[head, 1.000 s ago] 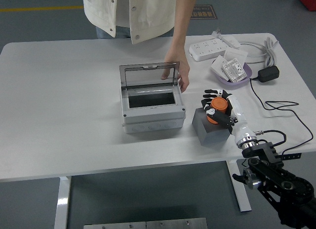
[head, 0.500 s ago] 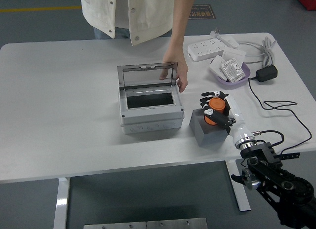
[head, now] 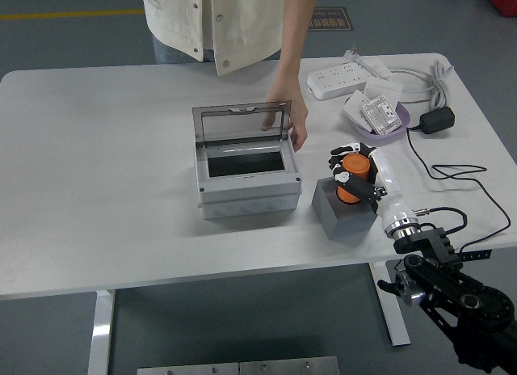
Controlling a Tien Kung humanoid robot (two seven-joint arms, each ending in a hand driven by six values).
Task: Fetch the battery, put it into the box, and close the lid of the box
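Observation:
An orange battery (head: 352, 177) stands on a dark grey block (head: 342, 213) right of the box. My right hand (head: 350, 171) has its black fingers curled around the battery. The grey box (head: 246, 193) sits mid-table with its clear lid (head: 242, 125) standing upright and its dark inside showing. A person's hand (head: 289, 116) at the far side holds the lid's right edge. My left arm does not show.
At the back right lie a white power strip (head: 343, 80), a purple dish (head: 393, 130) holding small white parts, a black adapter (head: 439, 120) and black cable (head: 464, 174) trailing along the right edge.
My right hand with the battery has shifted very slightly; the person's body has moved a little at the far side. The lid stays upright in the person's hand.

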